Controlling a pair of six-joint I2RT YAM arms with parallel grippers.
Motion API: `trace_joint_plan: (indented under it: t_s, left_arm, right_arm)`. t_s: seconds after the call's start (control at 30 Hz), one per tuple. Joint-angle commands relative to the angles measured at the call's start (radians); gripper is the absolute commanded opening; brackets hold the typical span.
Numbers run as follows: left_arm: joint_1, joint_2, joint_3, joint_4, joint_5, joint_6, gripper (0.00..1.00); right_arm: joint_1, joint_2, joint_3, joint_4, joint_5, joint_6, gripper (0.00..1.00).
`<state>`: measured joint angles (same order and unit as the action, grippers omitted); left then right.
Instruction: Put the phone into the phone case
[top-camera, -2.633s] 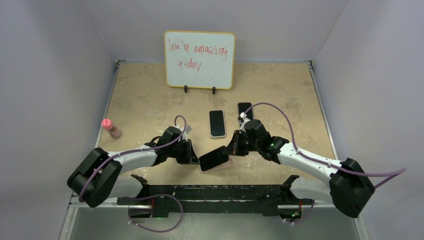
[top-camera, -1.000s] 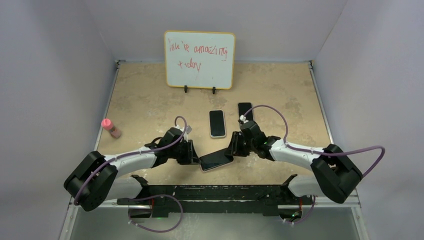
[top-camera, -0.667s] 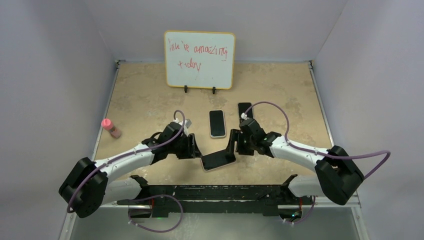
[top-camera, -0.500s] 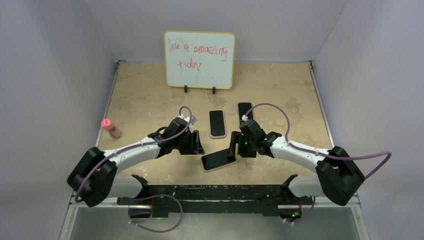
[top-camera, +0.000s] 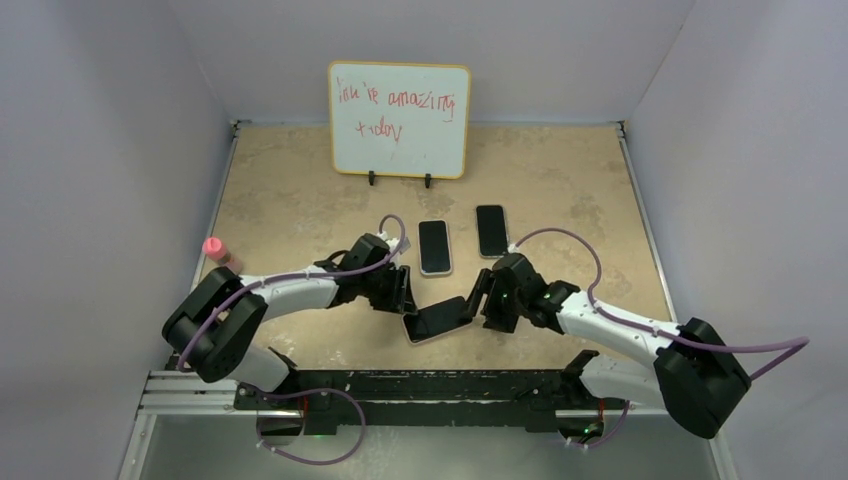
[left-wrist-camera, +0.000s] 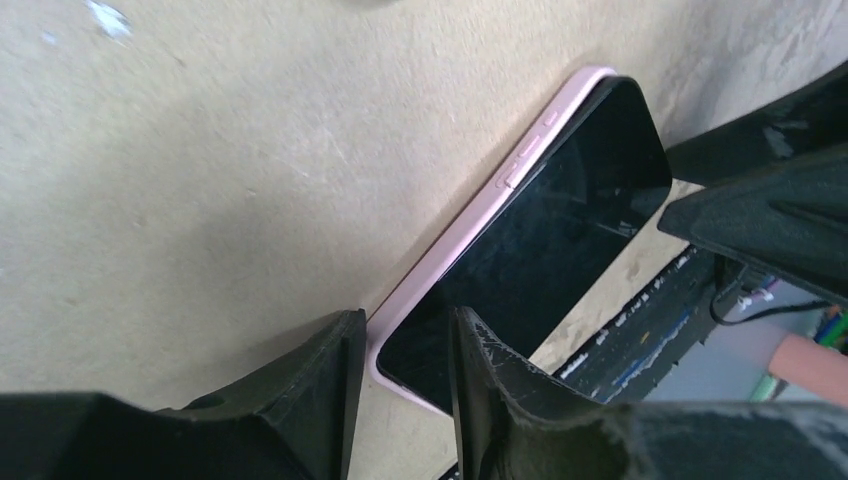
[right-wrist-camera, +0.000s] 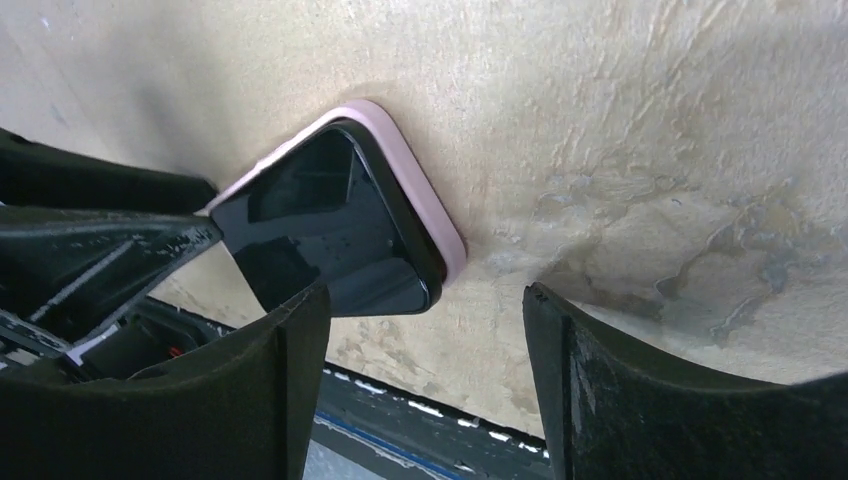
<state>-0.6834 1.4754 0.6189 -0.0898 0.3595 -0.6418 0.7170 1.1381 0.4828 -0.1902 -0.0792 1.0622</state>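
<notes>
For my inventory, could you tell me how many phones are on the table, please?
3: front phone in the pink case, middle phone behind it, right phone beside that. None seems hidden.

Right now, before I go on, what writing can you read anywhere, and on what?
"you're amazing today": red handwriting on the whiteboard; scrawled, so a best reading.
Phone and pink case: no lettering shows.
Centre loose phone, right loose phone: dark screens, nothing readable.
Pink-capped bottle: too small to tell.
</notes>
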Motion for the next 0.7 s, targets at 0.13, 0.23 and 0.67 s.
trace_joint_plan:
  t_s: [0.13,0.23,0.67]
  left_arm:
    - [-0.097,-0.035,-0.103,0.141,0.083,-0.1,0.3]
    - [-0.127,-0.053,-0.139,0.21,0.075,-0.176,0.27]
    - [-0.158,-0.188,-0.266,0.353,-0.039,-0.401,0.25]
  right_arm:
    - [0.006,0.032,-0.048,0.163,-0.066,0.149,0.72]
    - [0.012,0.074,-0.038,0.208,-0.078,0.14,0.72]
    - [0.012,0.179,0.066,0.243,-0.115,-0.085,0.73]
